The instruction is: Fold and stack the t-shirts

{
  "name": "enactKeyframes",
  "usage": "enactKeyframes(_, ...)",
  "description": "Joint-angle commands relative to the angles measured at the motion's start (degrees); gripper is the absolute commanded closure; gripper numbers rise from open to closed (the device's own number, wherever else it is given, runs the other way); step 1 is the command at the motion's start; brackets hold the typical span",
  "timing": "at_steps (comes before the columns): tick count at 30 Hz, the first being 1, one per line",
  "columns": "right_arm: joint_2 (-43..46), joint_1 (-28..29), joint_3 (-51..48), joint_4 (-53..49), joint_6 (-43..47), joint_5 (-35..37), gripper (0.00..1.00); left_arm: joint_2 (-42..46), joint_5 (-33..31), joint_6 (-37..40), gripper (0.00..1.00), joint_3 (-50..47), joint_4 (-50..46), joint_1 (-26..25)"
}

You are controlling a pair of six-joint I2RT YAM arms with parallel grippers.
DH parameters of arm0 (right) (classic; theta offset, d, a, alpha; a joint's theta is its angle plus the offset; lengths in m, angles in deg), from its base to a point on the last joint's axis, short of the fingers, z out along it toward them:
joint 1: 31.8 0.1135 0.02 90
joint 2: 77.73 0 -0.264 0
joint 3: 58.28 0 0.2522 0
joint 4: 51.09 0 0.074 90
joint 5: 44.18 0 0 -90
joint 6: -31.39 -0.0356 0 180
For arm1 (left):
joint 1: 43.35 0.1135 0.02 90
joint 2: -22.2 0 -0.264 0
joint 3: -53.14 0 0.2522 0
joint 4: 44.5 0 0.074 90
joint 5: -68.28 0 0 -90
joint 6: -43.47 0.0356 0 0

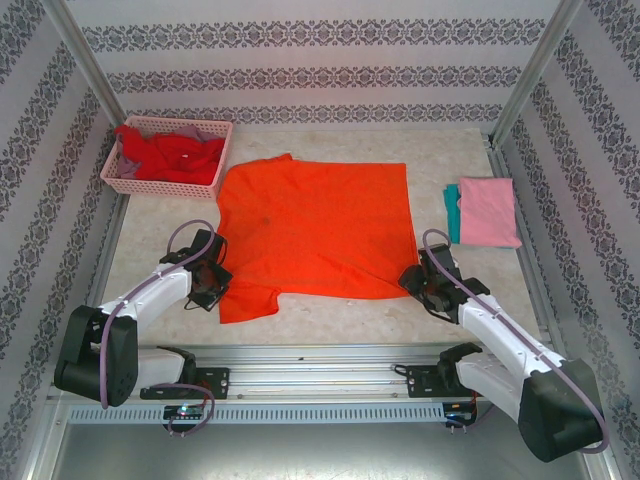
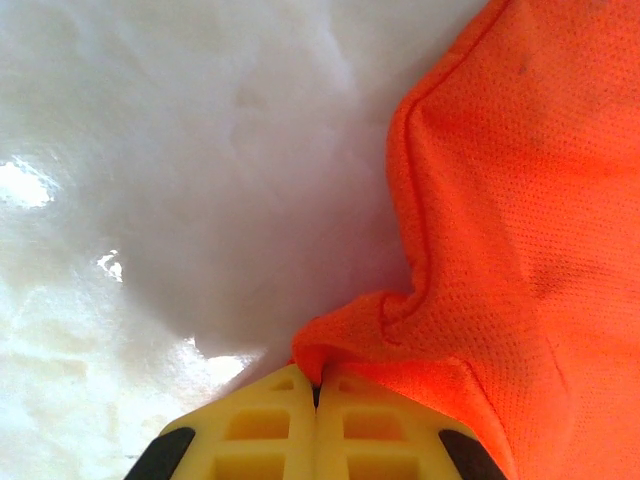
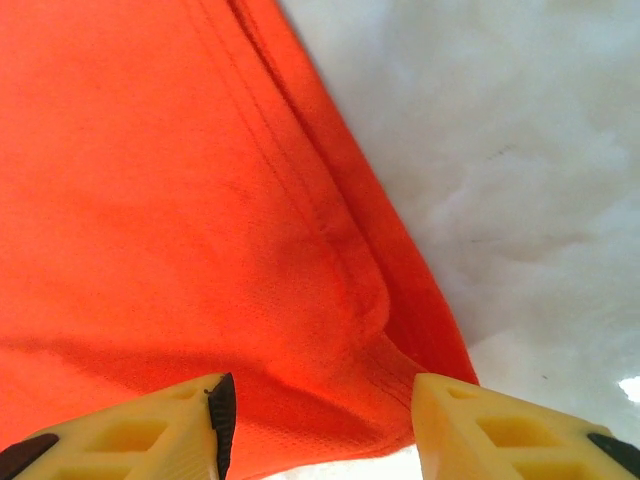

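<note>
Orange t-shirt (image 1: 315, 225), one; folded t-shirts (image 1: 488, 210), two; basket (image 1: 165, 186), one.

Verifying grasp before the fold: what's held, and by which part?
Left gripper is shut on a pinched fold at the orange t-shirt's left edge. Right gripper holds nothing yet: jaws open, straddling the shirt's near right corner.

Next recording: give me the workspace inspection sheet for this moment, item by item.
Surface: pale mottled table.
Job's things: orange t-shirt spread flat mid-table; pink t-shirt folded on teal t-shirt at right; red shirts in basket.
Clutter: pink lattice basket, far left.
Claws: left claw shut on the orange shirt's near-left edge; right claw open astride its near-right corner.
Cables: purple cable looped at each wrist.
Surroundings: patterned walls, metal frame posts.
</note>
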Motion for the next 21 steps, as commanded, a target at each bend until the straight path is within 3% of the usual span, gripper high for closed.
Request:
enactKeyframes(1,-0.1,-1.7,-0.9,-2.9,-3.1,2.0,0.47,0.7,-0.8,0.5,1.00,-0.7,-2.0,-0.4)
enactKeyframes(7,0.6,-5.8,-2.6,-2.1,-1.7,-0.4,0.46,0.9,-2.1,0.9,1.00,-0.4,-3.0,-0.4)
enactKeyframes(14,-2.3,-6.2,-2.7,1.3,-1.5,-4.0,0.60,0.8,-2.3,1.0,1.00,-0.1,-3.3,-0.4)
enactKeyframes(21,-2.3,-6.1,-3.1,1.8,-2.9,-6.9,0.59,1.0,-2.1,0.9,1.00,0.0,-3.0,-0.4)
